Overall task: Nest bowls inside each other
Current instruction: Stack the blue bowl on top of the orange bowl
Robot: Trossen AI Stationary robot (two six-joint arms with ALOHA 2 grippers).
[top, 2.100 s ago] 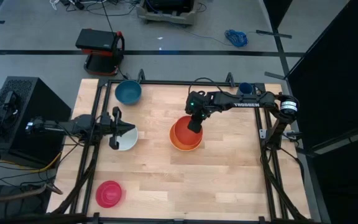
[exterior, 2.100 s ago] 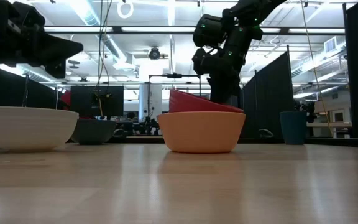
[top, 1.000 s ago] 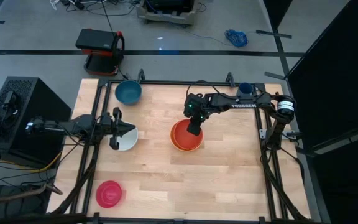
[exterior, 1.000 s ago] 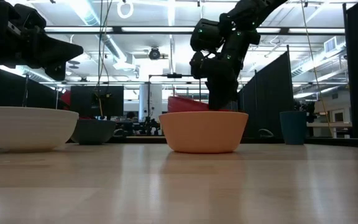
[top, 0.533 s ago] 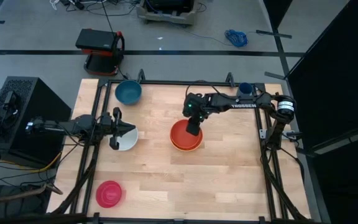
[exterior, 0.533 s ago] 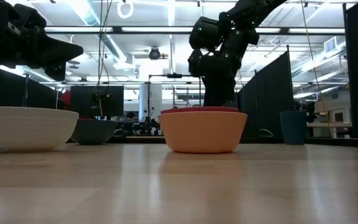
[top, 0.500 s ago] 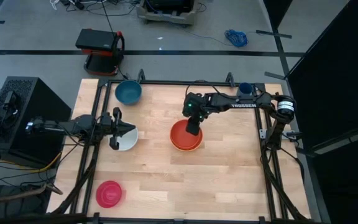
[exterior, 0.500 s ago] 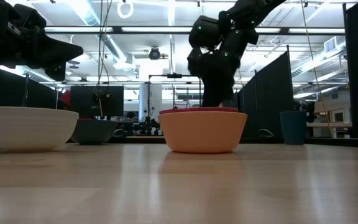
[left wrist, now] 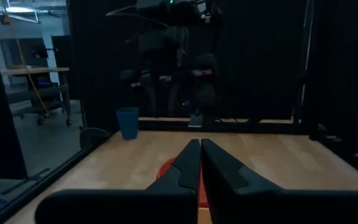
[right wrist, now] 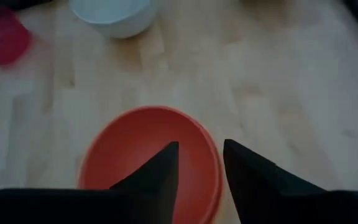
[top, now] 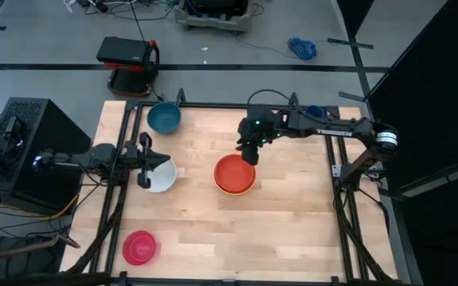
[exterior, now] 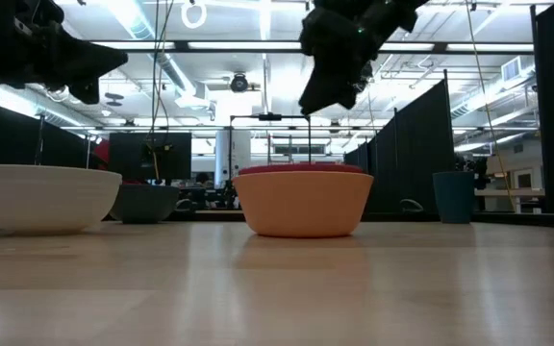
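A red bowl (top: pixel 234 172) sits level inside an orange bowl (exterior: pixel 303 204) on the middle of the table. My right gripper (right wrist: pixel 199 149) hangs open above the far right rim of the red bowl (right wrist: pixel 148 158) and touches nothing. It shows in the low view as the right gripper (exterior: pixel 320 101), well above the stack. A white bowl (top: pixel 159 176) stands at the left, a teal bowl (top: pixel 164 117) at the far left and a magenta bowl (top: pixel 139 248) at the near left. My left gripper (top: pixel 164 162) is shut and waits above the white bowl.
A small blue cup (top: pixel 314 112) stands at the table's far right edge. A black frame rail (top: pixel 213 105) runs around the table. Bare wood lies near and to the right of the stack.
My right gripper has let go of the red bowl and risen clear of it, toward the far edge. The red bowl, tilted a second ago, has dropped level into the orange bowl. The stack has slid slightly toward the table's left.
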